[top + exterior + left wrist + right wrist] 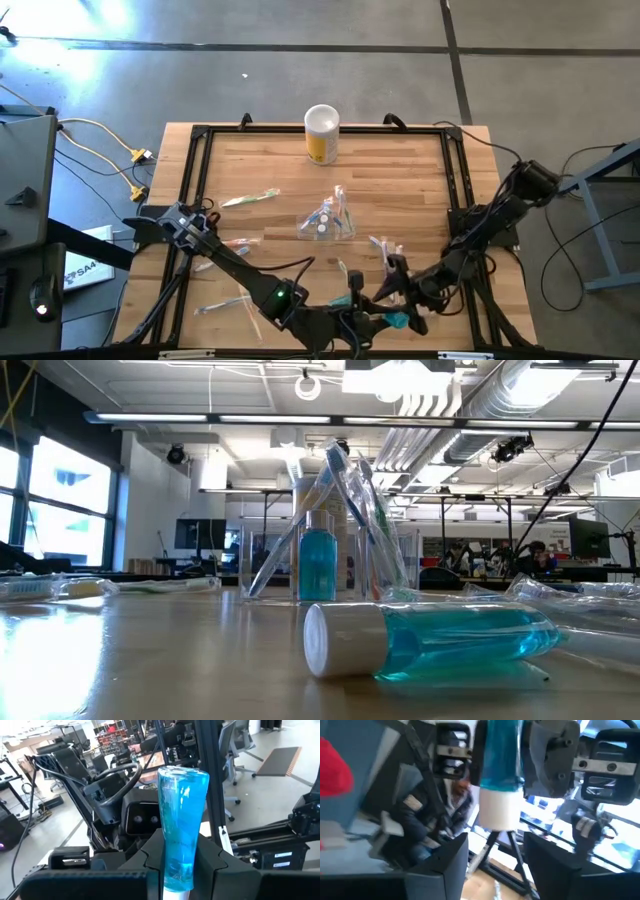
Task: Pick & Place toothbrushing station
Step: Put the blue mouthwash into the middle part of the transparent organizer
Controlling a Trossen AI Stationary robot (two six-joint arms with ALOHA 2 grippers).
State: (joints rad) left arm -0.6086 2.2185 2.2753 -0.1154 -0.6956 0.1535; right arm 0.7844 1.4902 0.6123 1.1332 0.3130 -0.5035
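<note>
At the bottom of the high view I grip a teal tube (181,830) in my left gripper (180,865), offering its white cap (498,807) to the right gripper (495,860), whose jaws stand apart around it.

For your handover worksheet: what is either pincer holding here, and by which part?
The left pincer grips a clear tube of blue liquid with a white cap near its capped end. The right pincer brackets the cap, apparently not yet gripping.

A yellow canister (322,134) with a white top stands upright near the far edge of the wooden table (270,165), inside the black frame (196,160) that runs along the tabletop's border. Yellow cables (100,150) trail over the grey floor (300,60) beside the table's left side.
</note>
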